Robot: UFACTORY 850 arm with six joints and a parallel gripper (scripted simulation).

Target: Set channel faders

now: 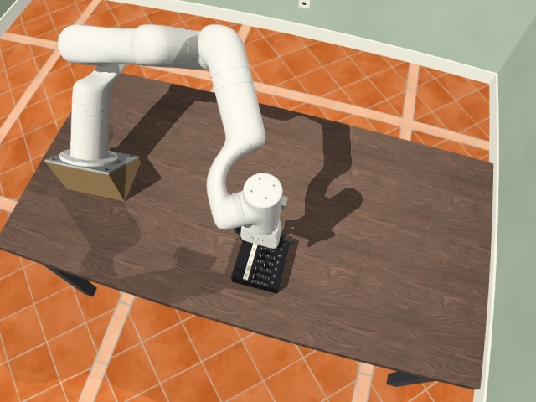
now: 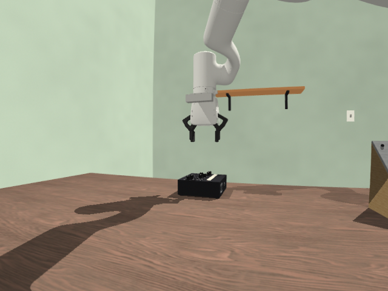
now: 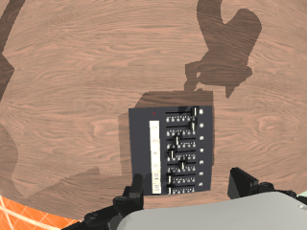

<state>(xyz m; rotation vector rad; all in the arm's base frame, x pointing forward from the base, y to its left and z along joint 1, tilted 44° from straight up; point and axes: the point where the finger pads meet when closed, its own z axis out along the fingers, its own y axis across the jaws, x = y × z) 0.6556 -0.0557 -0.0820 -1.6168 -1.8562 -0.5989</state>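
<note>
The black lighting desk (image 1: pixel 240 265) (image 2: pixel 199 188) (image 3: pixel 139 144) lies flat on the table. Its cream tape strip (image 1: pixel 249 261) (image 2: pixel 211 177) (image 3: pixel 154 153) has marks too small to read surely. In the wrist view, the top fader knob (image 3: pixel 195 111) is far right, past the tape's end. The second knob (image 3: pixel 193 126) is also right. The third (image 3: pixel 177 140), fourth (image 3: pixel 172 153) and fifth (image 3: pixel 182 166) stand between the ends; the lowest two (image 3: pixel 170 179) are at the left. My gripper (image 2: pixel 204 139) (image 3: pixel 188 186) is open and empty, pointing down high above the desk.
The wooden table (image 1: pixel 389 260) (image 2: pixel 250 244) carries the arm's base block (image 1: pixel 93 183) at the back left in the top view. An orange shelf (image 2: pixel 260 91) on black brackets is on the wall behind the arm in the exterior view. The arm hides the desk's far end in the top view.
</note>
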